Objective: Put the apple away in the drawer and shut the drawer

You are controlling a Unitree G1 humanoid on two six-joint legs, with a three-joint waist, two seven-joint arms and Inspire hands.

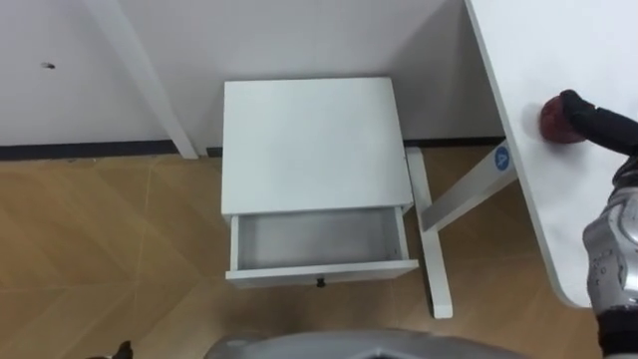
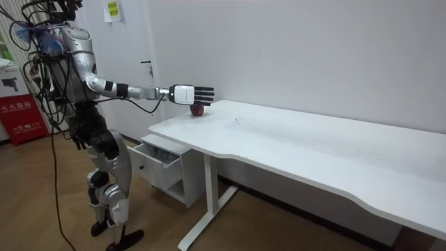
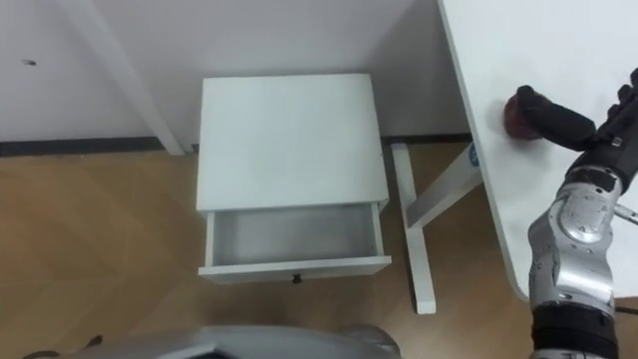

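1. The red apple (image 1: 558, 124) sits on the white table (image 1: 558, 219).
2. The right hand (image 2: 188, 93) reaches out over the apple, fingers straight, not grabbing it.
3. The drawer (image 1: 319, 244) of the little cabinet (image 1: 309, 140) is open.
4. The left hand (image 1: 120, 350) is down low; its grip cannot be told.

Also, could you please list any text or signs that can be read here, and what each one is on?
Blue sticker on the desk leg: too small to read.
Yellow notice high behind the robot: too small to read.
Red board at the room view's left edge: too blurred to read.
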